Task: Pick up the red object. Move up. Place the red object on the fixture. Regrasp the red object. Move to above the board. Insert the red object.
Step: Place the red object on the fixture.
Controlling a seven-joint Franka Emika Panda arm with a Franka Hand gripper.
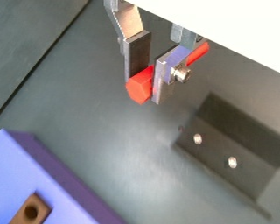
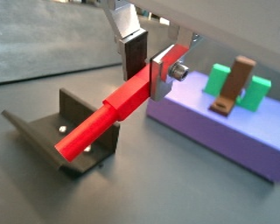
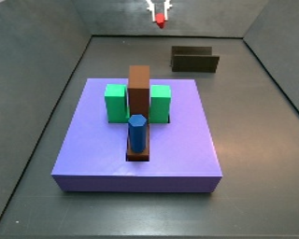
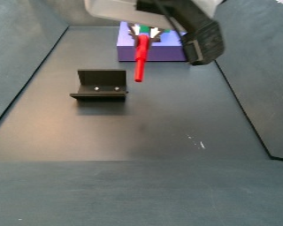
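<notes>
While it hangs clamped between the fingers, the peg in a wrist view looks like a thin, stiff red rod, probably light and smooth-sided, so a grip across its flat faces seems the one to trust; the gripper holds it near one end, clear of the floor, with the fixture below and off to one side and a corner of the board further off. Elsewhere at the wrist, the peg runs long out of the gripper, its free end pointing toward the fixture. From a side view the gripper is high and far behind the board. From another, the gripper points down and the peg hangs at a clear slant, above the floor beside the fixture.
</notes>
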